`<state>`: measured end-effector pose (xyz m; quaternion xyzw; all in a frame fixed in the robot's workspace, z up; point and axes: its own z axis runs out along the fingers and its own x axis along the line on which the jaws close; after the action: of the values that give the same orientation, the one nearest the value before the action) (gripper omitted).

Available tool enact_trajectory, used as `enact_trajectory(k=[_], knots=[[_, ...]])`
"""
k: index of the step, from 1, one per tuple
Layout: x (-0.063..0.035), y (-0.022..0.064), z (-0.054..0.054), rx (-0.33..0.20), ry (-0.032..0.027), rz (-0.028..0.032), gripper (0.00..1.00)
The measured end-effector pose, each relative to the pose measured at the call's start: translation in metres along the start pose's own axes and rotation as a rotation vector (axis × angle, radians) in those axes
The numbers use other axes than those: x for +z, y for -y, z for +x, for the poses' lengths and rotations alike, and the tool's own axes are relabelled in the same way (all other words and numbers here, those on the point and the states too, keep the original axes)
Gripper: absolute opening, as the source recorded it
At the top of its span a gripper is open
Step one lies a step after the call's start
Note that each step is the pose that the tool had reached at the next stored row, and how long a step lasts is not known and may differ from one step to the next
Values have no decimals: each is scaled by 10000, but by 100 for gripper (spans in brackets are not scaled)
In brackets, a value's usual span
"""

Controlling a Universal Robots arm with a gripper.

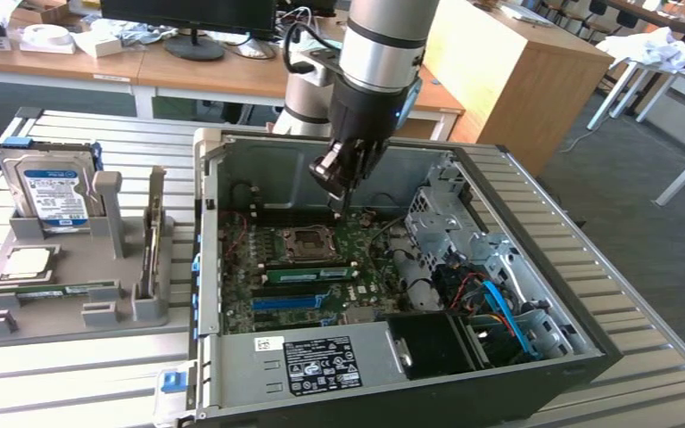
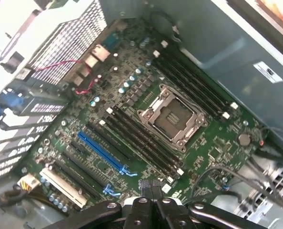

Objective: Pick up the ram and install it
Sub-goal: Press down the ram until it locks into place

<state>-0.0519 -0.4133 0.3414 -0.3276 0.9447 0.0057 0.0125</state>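
Observation:
The ram [image 1: 51,290], a thin green stick with a pale label, lies flat in the grey holder [image 1: 69,316] at the exterior view's left, outside the computer case. My gripper [image 1: 340,201] hangs inside the open case [image 1: 581,334], well above the motherboard [image 1: 373,254] and beside the empty processor socket [image 1: 309,239]. In the wrist view its dark fingers [image 2: 151,190] are pressed together with nothing between them. Below them I see the socket [image 2: 172,117] with long black memory slots [image 2: 141,140] on either side of it. The gripper is far from the ram.
On the grey holder stand a blue-labelled hard drive [image 1: 54,192] upright and a square silver processor chip [image 1: 29,261]. The case walls, a metal drive cage [image 1: 444,223] and blue and black cables [image 1: 498,308] surround the board. Desks and a monitor stand behind the table.

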Motion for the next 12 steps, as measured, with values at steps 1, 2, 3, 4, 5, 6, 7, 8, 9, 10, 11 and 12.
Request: enact_trajectory(k=[1, 2, 3, 4, 5, 6, 7, 8, 9, 10, 11, 12], knots=[[2, 0, 0, 151, 1, 4, 10], [4, 0, 0, 308, 1, 9, 10], [6, 0, 0, 456, 1, 13, 10], [7, 0, 1, 601, 2, 17, 10], [9, 0, 1, 741, 1, 20, 10], [10, -1, 1, 878, 1, 24, 10], [12, -1, 1, 1014, 3, 28, 10], [14, -1, 2, 1153, 3, 32, 10], [16, -1, 2, 1306, 4, 36, 10], [18, -1, 2, 1448, 4, 40, 10], [19, -1, 2, 1588, 4, 43, 10], [21, -1, 3, 1730, 5, 47, 10]])
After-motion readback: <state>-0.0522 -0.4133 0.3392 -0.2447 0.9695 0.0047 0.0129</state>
